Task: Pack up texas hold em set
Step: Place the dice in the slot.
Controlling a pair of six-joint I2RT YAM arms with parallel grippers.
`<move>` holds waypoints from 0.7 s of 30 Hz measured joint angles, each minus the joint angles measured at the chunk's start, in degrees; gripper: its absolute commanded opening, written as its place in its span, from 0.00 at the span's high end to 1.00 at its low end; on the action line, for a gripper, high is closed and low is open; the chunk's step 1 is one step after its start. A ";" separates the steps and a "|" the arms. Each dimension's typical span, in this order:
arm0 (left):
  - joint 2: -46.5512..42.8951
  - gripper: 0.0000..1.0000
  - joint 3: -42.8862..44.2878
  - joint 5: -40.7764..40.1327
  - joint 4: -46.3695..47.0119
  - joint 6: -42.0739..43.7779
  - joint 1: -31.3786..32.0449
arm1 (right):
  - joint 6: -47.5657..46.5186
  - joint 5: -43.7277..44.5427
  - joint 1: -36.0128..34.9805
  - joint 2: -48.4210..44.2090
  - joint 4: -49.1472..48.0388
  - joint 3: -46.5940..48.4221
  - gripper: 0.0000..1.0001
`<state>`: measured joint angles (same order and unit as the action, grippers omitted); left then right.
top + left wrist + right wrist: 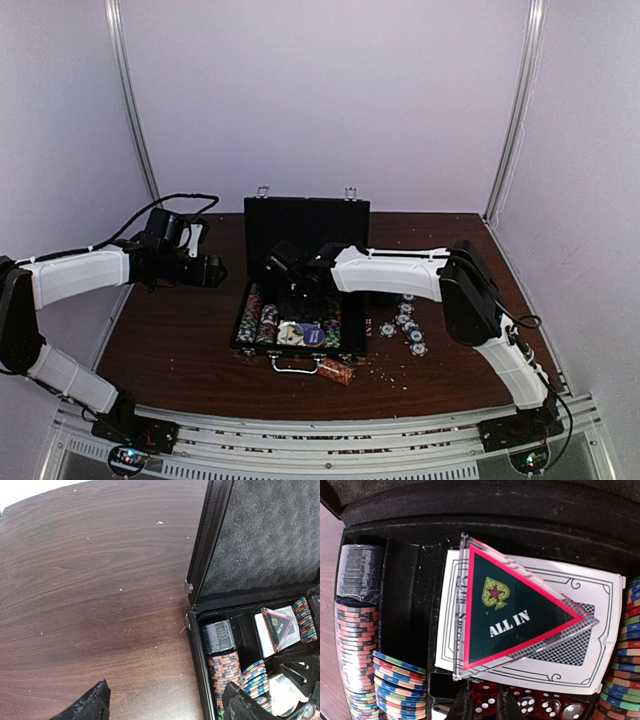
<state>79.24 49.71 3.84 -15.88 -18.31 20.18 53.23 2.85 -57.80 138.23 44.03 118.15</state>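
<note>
The black briefcase stands open mid-table with its lid upright. Its tray holds rows of striped chips, a card deck under a clear "ALL IN" triangle, and a row of red dice. My right gripper is down in the tray. Its fingertips press on both sides of one red die. My left gripper is wide open and empty, hovering over the case's left wall and the table.
Several loose chips lie on the table right of the case. A short orange-brown roll, apparently stacked chips, lies by the silver handle in front. White walls surround the wooden table.
</note>
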 measured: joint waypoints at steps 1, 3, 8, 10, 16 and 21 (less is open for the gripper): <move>0.13 0.20 0.00 0.02 0.02 0.00 0.00 | 0.13 0.02 0.00 0.00 0.04 0.04 1.00; 0.37 0.20 0.00 0.02 0.02 0.00 0.00 | 0.52 0.07 0.04 0.02 0.13 0.11 1.00; 0.63 0.20 0.00 0.09 0.09 0.00 0.00 | 0.76 0.13 0.09 0.33 0.61 0.61 1.00; 0.63 0.20 0.00 0.11 0.22 0.00 0.00 | 0.76 0.20 0.07 0.37 0.76 0.68 1.00; 0.83 0.20 0.00 0.31 0.57 0.00 0.00 | 0.76 0.44 0.07 0.44 0.83 0.74 1.00; 0.90 0.20 0.00 0.48 0.83 0.00 0.00 | 0.94 0.79 0.04 0.44 0.98 0.83 1.00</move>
<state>80.14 49.71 4.32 -15.05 -18.31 20.18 54.17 3.64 -57.76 138.67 45.01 118.98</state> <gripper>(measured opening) 0.797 0.120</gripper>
